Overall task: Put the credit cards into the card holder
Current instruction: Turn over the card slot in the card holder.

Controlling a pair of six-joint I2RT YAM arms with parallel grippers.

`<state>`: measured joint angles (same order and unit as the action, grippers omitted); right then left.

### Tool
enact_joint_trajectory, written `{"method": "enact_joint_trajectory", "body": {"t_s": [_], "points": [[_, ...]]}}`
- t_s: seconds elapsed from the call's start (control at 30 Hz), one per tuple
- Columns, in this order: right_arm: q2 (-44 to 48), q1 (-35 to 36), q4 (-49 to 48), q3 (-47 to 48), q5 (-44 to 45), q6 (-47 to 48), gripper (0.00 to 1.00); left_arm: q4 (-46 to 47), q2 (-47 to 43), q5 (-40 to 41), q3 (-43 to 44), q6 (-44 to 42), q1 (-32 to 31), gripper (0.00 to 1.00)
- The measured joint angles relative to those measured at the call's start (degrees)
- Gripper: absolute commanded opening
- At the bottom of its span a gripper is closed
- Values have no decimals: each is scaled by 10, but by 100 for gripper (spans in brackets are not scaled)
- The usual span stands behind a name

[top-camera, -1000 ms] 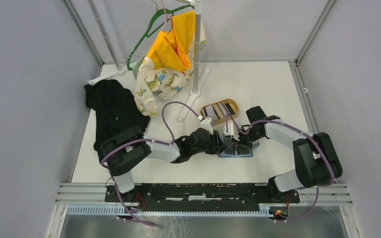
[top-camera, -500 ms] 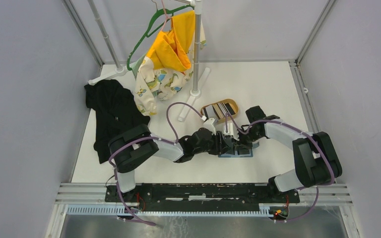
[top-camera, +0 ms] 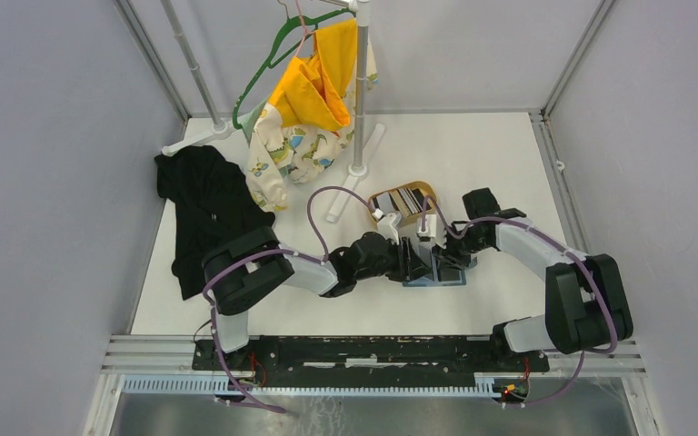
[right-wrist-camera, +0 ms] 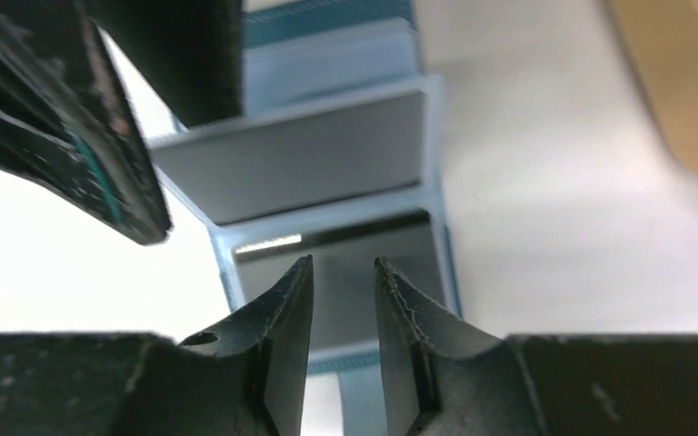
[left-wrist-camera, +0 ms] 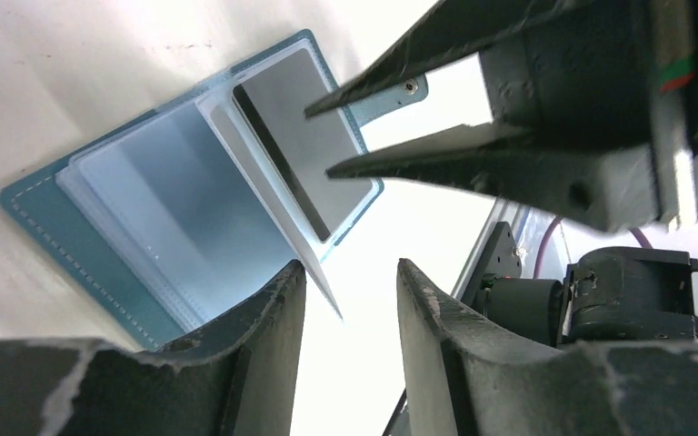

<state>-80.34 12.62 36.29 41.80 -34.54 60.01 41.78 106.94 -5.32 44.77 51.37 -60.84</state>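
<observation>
The card holder [left-wrist-camera: 73, 236] lies open on the table [top-camera: 473, 163] right btwn the two arms, teal cover down, pale pockets up. The left hand [left-wrist-camera: 350, 272] reaches in from 9 o'clock, its fingers parted w/ the loose corner of a clear leaf [left-wrist-camera: 234, 127] lying in the gap, not pinched. My guess is it's there to keep that leaf lifted so the pocket under it can be reached. The right hand [right-wrist-camera: 341, 268] comes in from approx 2 o'clock, low over the holder. Its fingers are a narrow slit apart w/ nothing in them, tips just above a grey card [left-wrist-camera: 314, 150] w/ a dark stripe (it looks seated in the pocket, though I can't tell how deep). The other credit cards [top-camera: 406, 200] sit in the wooden tray [right-wrist-camera: 682, 100] at 11 o'clock of the holder, near enough for a short reach. So prob. one card in, several to go.
</observation>
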Motion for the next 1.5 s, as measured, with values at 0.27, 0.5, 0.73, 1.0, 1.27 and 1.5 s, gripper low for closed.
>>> {"method": "enact_joint_trajectory", "body": {"t_s": [0.27,0.5,0.73,1.0,1.27,1.5], "points": [[50,-84,-2,4,-14,-13,40,31,40,-30,25,8,0,53],[94,-112,-42,3,-14,-47,43,51,76,-54,68,22,-2,61],[110,-136,-73,-2,-16,-77,46,50,110,-70,121,24,-13,63],[148,-173,-93,-6,-39,-94,65,9,97,-65,127,-3,-13,64],[210,-175,-162,-23,-122,-128,98,-102,-137,96,42,-171,-12,99],[91,-146,-210,64,-231,-219,98,-146,-222,182,23,-253,59,100]]}}
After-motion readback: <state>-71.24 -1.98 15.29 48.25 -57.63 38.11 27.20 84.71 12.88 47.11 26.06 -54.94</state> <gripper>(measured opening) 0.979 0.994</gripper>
